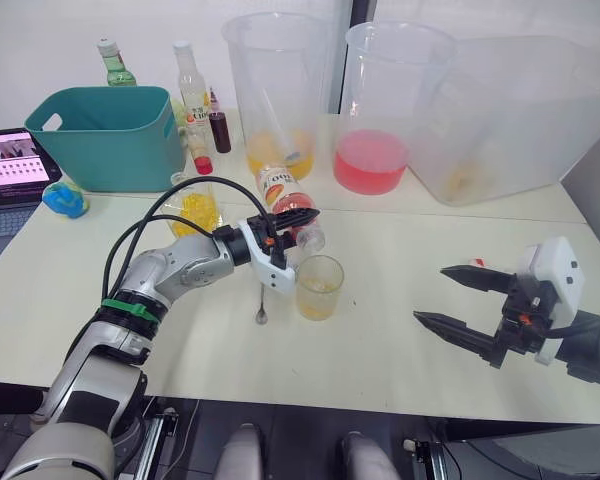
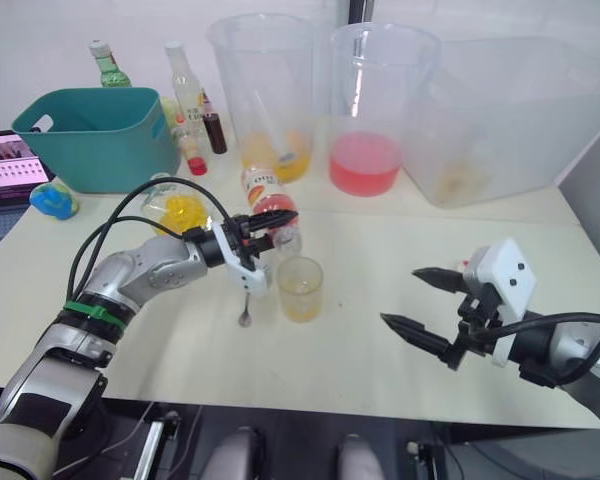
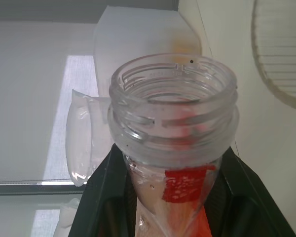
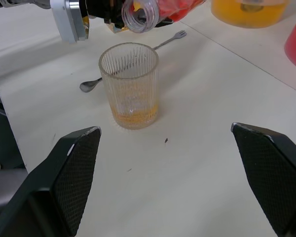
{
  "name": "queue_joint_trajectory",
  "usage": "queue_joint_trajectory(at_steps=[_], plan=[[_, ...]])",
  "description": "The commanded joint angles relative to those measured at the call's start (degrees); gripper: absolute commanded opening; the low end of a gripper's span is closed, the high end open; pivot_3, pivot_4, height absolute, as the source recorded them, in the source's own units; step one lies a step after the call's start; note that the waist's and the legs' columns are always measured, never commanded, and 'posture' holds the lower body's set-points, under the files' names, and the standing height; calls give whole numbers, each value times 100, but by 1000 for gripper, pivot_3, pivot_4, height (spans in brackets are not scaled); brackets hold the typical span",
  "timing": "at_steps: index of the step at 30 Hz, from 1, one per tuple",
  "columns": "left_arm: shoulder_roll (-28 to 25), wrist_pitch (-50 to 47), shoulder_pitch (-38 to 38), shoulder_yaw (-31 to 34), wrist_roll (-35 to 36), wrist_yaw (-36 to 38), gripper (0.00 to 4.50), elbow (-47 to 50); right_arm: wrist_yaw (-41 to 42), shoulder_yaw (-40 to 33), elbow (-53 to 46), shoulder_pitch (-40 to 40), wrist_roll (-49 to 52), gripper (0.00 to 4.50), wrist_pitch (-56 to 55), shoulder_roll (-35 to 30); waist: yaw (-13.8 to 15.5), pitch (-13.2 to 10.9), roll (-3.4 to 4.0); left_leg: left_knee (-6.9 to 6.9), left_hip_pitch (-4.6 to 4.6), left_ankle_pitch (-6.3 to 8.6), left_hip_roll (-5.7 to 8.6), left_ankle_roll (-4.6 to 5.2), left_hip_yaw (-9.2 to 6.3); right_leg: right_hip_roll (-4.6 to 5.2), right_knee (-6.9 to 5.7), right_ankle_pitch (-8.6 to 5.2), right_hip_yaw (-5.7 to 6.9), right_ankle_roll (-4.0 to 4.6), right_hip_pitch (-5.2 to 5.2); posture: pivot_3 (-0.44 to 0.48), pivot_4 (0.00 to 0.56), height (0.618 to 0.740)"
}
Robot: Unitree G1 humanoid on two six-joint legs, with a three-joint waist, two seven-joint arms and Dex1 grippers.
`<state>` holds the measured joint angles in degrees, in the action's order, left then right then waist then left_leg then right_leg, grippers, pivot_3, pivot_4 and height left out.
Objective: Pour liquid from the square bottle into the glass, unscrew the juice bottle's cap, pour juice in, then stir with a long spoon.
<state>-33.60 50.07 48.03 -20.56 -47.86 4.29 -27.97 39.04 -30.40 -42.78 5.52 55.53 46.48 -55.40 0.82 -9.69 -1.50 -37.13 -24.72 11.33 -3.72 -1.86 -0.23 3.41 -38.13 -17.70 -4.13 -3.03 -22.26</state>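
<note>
The left end effector [image 1: 285, 228] is clamped on the uncapped juice bottle [image 1: 288, 203], tilted with its open mouth just above the glass [image 1: 319, 287]. The glass stands on the table [image 1: 400, 330], holding a little yellow liquid, with the long spoon [image 4: 133, 59] lying to the left of it. The right end effector [image 1: 458, 299] hovers well apart, its fingers spread wide.

A teal basket [image 1: 110, 135] sits at 10 o'clock on the white table [image 1: 400, 330], with a laptop [image 1: 10, 175] and a blue-yellow toy [image 1: 65, 199] at 9 o'clock. 3 big clear beakers stand at 12 to 2 o'clock: yellow liquid [image 1: 277, 95], pink liquid [image 1: 385, 110], and a nearly empty one [image 1: 500, 120]. A green-capped bottle [image 1: 113, 63] rises behind the basket.
</note>
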Motion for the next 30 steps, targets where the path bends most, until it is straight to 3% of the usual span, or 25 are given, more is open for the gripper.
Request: queue_joint_trajectory(at_steps=[1,22,30], plan=[[-55,52,187,29,-110,-353,1266,254,-4,-3,-24,-66,-85,4479,-122,-7,0,0,0,0,0,0,0,0,0,0,0,0,0,0,0,0,150,728],[-89,-155,215,-146,-579,-759,1266,443,42,201,86,-227,-303,4479,-226,45,3,0,0,-3,0,0,1,0,0,1,-4,0,0,0,0,0,150,728],[21,-329,263,-72,78,-156,1266,378,114,248,121,-277,-341,4479,-220,77,1,0,1,-4,0,0,1,0,0,1,-6,0,0,0,0,0,150,728]])
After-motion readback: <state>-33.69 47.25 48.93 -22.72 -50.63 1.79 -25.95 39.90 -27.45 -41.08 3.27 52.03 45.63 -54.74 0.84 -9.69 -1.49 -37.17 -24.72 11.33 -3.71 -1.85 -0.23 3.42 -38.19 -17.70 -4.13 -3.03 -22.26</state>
